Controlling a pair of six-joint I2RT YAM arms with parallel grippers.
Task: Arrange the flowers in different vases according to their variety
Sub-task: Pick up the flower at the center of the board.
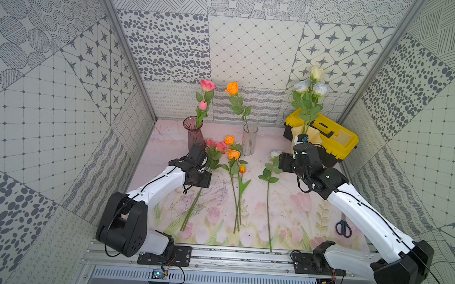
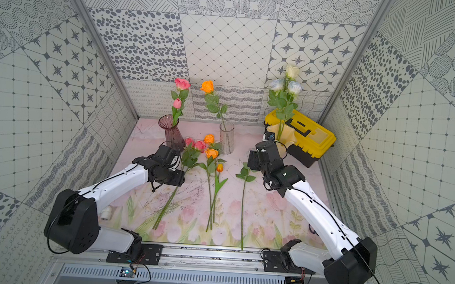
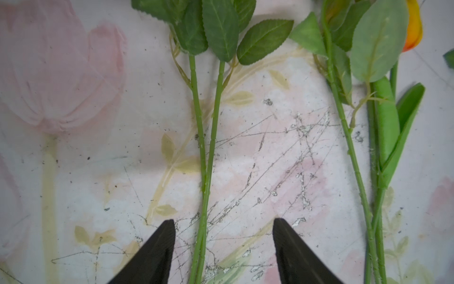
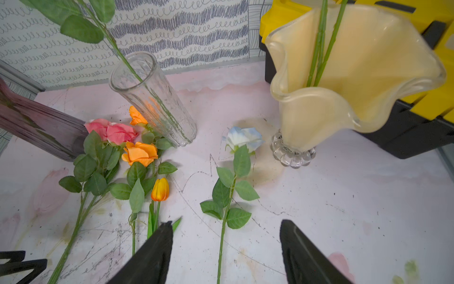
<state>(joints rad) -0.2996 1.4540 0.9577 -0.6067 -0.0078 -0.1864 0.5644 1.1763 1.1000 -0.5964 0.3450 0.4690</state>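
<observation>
Table (image 1: 164, 144) in scratched tulip print, patterned walls (image 1: 253, 49); left jaws parted astride two pink rose stems (image 3: 205, 157); right jaws parted, empty

no readable text, labels, brands or numbers anywhere (walls carry only patterns)

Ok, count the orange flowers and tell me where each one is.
4. A standing rose is in the clear vase. On the table beside it lie a far rose, a near rose and a tulip bud. None seems hidden.
</observation>
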